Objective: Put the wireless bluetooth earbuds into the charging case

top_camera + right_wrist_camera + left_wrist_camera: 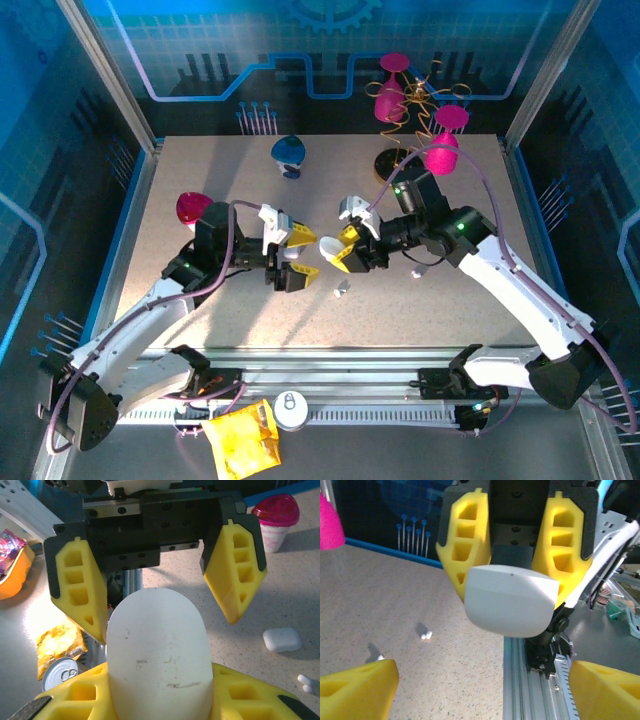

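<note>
The left pincer (304, 257) stands spread wide, facing its partner across a small gap. It looks ready to take the case's free end or flip its lid. Between and below the two, earbuds (425, 635) lie loose on the table (380, 595), not yet seated. The right pincer (338, 252) pinches the case (510, 600) by its sides. The case is lifted clear of the table and presented to the left one, probably so the body stays steady while the lid is worked.
</note>
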### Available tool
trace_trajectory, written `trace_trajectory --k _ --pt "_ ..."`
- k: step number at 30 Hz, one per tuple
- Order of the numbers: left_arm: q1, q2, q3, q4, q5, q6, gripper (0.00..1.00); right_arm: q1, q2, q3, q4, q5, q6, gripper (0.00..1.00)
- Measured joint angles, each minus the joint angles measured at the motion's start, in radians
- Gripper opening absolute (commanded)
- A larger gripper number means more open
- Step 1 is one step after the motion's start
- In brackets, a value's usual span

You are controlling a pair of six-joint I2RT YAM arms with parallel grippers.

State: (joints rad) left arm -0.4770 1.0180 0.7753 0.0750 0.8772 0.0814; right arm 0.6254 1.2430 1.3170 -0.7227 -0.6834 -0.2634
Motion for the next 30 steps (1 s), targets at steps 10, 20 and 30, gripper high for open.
trace_trajectory --k 10,20,30 --pt "-0.026 0.000 0.004 0.019 0.029 -0.001 0.73 0.023 0.044 0.034 -0.029 -0.007 0.000 0.26" --pt "-0.037 0.000 0.010 0.020 0.037 -0.001 0.59 0.029 0.066 0.047 -0.056 -0.009 -0.007 0.26" --pt "-0.039 0.000 0.010 0.019 0.036 -0.001 0.52 0.031 0.066 0.047 -0.066 -0.025 -0.008 0.26"
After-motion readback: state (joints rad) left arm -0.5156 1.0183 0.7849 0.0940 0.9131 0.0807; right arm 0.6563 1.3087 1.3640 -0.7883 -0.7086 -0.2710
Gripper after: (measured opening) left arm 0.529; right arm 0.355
